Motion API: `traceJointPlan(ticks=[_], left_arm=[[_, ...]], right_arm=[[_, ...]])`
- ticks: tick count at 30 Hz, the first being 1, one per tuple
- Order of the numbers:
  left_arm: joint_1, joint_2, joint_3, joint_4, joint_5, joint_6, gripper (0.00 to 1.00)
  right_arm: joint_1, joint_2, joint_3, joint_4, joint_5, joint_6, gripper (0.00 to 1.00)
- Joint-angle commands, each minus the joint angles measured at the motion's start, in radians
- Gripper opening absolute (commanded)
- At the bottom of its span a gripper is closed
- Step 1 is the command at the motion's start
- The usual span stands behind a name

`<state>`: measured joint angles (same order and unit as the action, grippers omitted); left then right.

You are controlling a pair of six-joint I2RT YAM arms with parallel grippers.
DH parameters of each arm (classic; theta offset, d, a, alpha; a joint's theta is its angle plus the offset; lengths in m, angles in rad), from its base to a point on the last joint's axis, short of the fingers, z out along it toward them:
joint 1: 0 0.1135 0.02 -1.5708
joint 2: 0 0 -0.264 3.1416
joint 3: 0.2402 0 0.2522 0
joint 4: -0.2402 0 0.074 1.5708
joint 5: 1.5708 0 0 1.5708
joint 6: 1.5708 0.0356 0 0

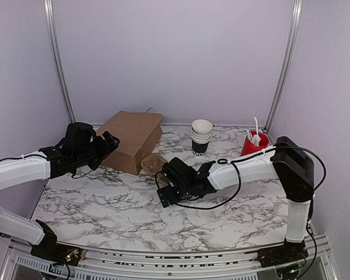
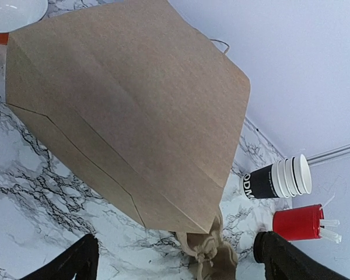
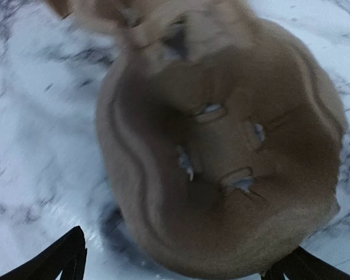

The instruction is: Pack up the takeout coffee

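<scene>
Takeout coffee: not made out in any view, so its place cannot be told.

Right gripper (image 1: 162, 188): held low over the middle of the counter (image 1: 105, 204), fingers (image 3: 67, 256) spread wide, nothing gripped. A brown moulded cup carrier (image 3: 221, 146) is seen just ahead of them, blurred. The carrier lies against the end of a brown paper bag (image 1: 131, 140), which is laid flat towards the far left corner.

Left gripper (image 1: 109, 146): held beside the bag near the left edge, fingers likewise wide apart and empty.

A stack of lidless cups (image 1: 202, 137) is stood upright at the far edge. A red holder (image 1: 252, 146) with white sticks (image 1: 255, 129) is placed in the far right corner.
</scene>
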<state>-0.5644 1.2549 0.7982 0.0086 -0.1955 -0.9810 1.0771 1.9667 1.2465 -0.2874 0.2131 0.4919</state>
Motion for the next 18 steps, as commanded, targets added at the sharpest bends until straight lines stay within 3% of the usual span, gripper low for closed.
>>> traceJointPlan(ticks=[1, 6, 10, 18], left_arm=[[0.002, -0.071, -0.03, -0.05, -0.026, 0.019, 0.99], [0.003, -0.12, -0.06, -0.066, -0.029, 0.022, 0.99], [0.003, -0.146, -0.102, -0.069, -0.021, 0.023, 0.99], [0.003, -0.174, -0.121, -0.077, 0.011, 0.047, 0.99]], right_arm=[[-0.157, 0.11, 0.141, -0.092, 0.193, -0.051, 1.0], [-0.213, 0.16, 0.29, -0.109, 0.119, -0.11, 0.98], [-0.192, 0.094, 0.269, -0.074, 0.051, -0.138, 0.99], [-0.174, -0.093, 0.217, -0.119, 0.057, -0.191, 0.99]])
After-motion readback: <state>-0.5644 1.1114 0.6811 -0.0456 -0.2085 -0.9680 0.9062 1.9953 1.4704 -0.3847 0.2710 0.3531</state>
